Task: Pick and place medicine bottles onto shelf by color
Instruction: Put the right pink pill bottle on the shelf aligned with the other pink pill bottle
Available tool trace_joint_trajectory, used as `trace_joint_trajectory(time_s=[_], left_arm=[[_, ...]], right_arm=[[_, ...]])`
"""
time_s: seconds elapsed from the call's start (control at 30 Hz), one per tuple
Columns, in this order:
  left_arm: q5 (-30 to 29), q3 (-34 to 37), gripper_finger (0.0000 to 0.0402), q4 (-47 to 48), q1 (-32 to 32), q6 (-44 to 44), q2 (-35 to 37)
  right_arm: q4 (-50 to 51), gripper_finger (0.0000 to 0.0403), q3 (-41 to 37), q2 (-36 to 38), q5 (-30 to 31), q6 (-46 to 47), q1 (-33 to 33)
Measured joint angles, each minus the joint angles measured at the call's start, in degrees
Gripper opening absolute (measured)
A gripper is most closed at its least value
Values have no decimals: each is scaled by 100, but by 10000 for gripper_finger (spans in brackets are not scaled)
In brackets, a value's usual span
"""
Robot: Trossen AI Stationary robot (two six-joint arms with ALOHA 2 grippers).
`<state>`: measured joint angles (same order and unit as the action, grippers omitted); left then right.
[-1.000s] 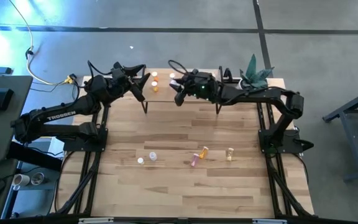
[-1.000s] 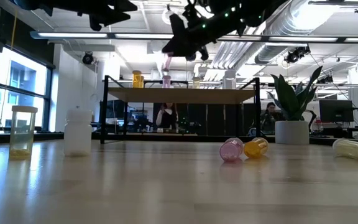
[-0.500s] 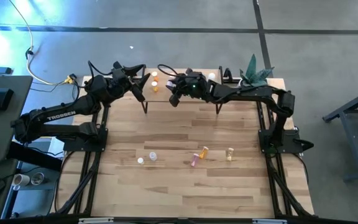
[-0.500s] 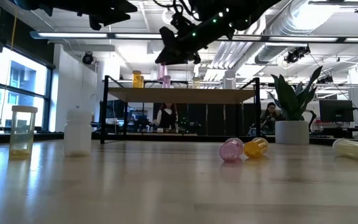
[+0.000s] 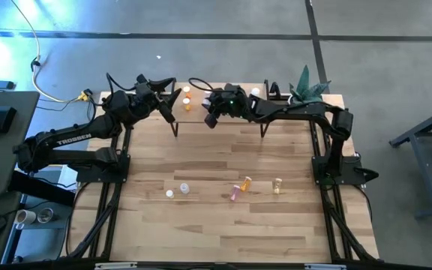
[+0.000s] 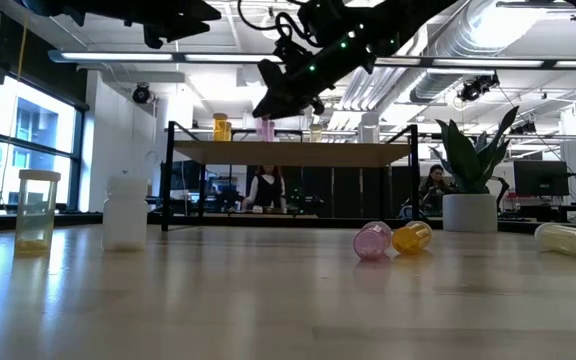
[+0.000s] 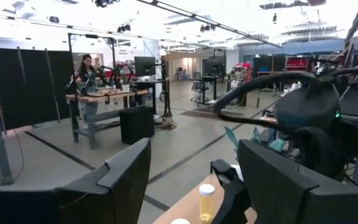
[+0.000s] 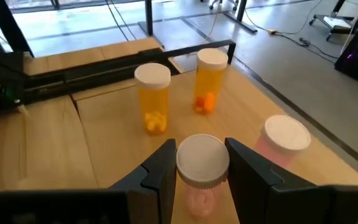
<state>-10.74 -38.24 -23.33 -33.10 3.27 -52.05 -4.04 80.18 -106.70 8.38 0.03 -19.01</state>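
1. While it hovered over the low light-wood shelf (image 5: 201, 112) at the tabletop's far edge, the right hand (image 8: 199, 163) pinched a white-capped pink pill bottle (image 8: 201, 177).
2. Two orange white-capped bottles (image 8: 153, 98) stood upright beyond it.
3. The left hand (image 5: 172, 99), fingers spread, waited just left.

several bottles (image 8: 153, 96) upright on the shelf (image 8: 110, 140), five more (image 5: 235, 187) down on the table (image 5: 223, 225) in front

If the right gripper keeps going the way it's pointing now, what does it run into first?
The right gripper, shut on a pink bottle, points across the shelf. The yellow bottle and the orange bottle stand ahead; probably it passes between them, though depth is unclear.
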Motion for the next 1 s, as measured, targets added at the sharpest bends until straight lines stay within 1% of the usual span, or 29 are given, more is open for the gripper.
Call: trace_joint_trajectory(time_s=[0.47,0.83,1.0], left_arm=[[2,0,232,1,0,0,0],[-2,0,232,0,0,0,0],[-4,0,232,2,0,0,0]], right_arm=[[150,110,0,7,35,-2,3],[168,165,-2,7,15,-2,3],[152,174,11,7,15,-2,3]])
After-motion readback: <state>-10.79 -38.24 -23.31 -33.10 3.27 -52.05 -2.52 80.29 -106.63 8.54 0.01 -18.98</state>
